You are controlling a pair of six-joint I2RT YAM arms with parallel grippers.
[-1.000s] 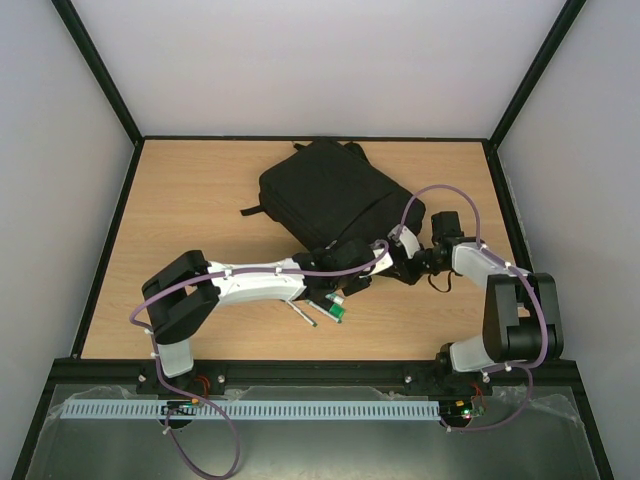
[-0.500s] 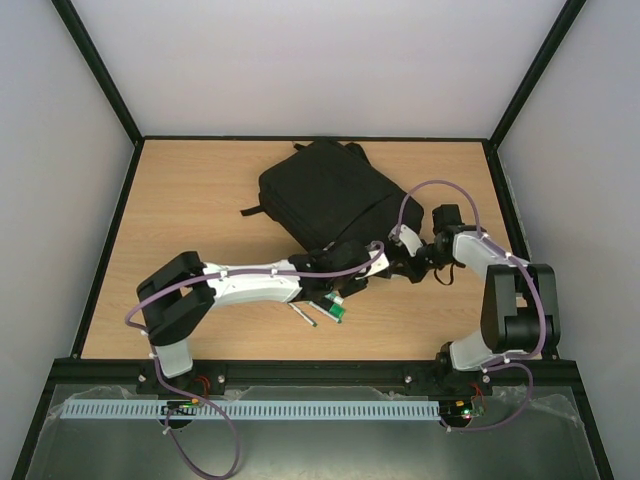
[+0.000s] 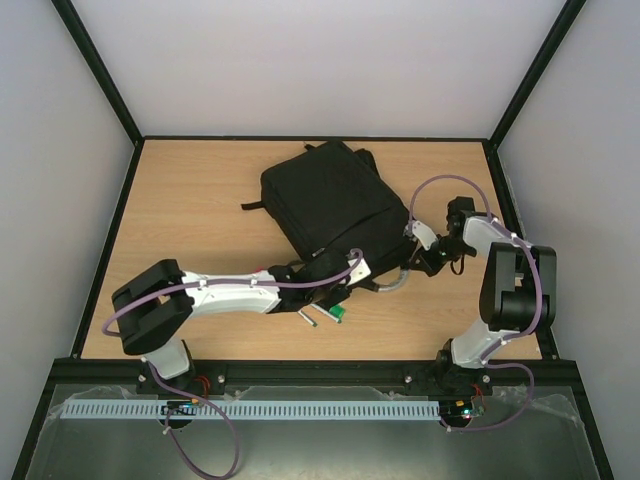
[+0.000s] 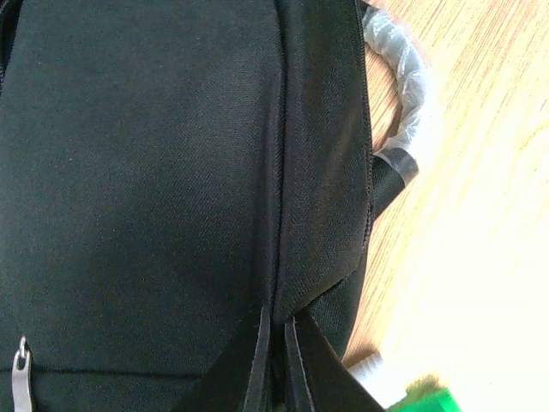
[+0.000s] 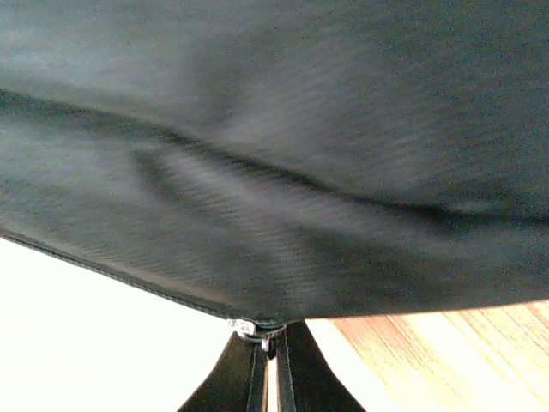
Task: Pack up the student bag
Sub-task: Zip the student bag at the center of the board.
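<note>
The student bag (image 3: 330,200), a large black backpack, lies flat in the middle of the table. At its near edge my left gripper (image 3: 345,272) is shut, pinching a fold of the bag's fabric along a seam (image 4: 276,319). My right gripper (image 3: 412,252) is at the bag's right near corner. In the right wrist view its jaws are shut on a small metal zip pull (image 5: 255,329) under the bag's edge (image 5: 283,215). The bag's grey loop handle (image 3: 392,285) curls out between the two grippers and shows again in the left wrist view (image 4: 401,73).
A small green item (image 3: 337,312) and a thin white pen (image 3: 308,318) lie on the wooden table (image 3: 190,210) just in front of the left gripper. Another zip pull (image 4: 19,371) hangs on the bag's front panel. Black-framed walls surround the table.
The right gripper has closed on the zip pull and pulled right and back. The bag has shifted slightly to the right, and the left arm has drawn back a little to the left.
</note>
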